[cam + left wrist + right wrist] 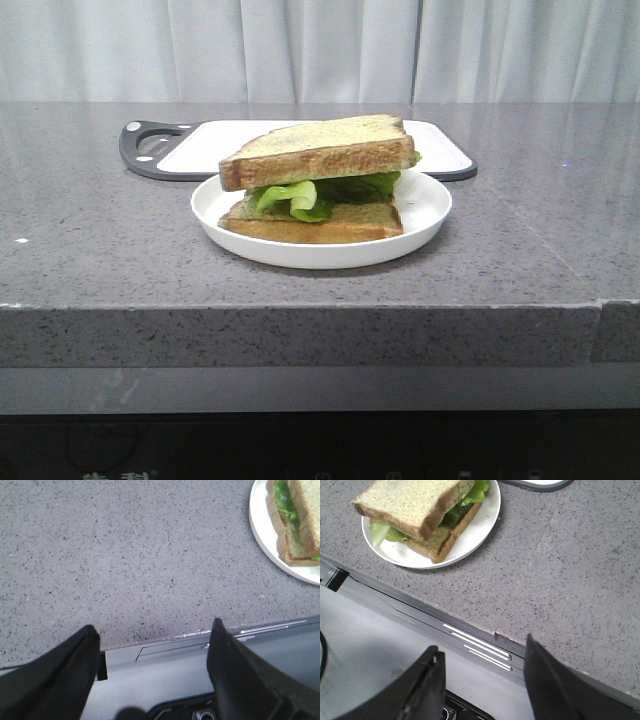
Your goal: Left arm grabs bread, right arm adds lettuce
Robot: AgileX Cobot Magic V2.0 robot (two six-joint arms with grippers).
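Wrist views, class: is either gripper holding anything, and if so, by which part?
Nothing is held. The left gripper and right gripper are both open and empty, above the grey speckled counter edge.

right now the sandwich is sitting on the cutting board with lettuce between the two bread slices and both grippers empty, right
Not quite: the sandwich sits on the white plate, not on the cutting board, which lies behind the plate, as the front view shows. The rest holds: lettuce is between the two slices, and the left gripper and right gripper are both open and empty.
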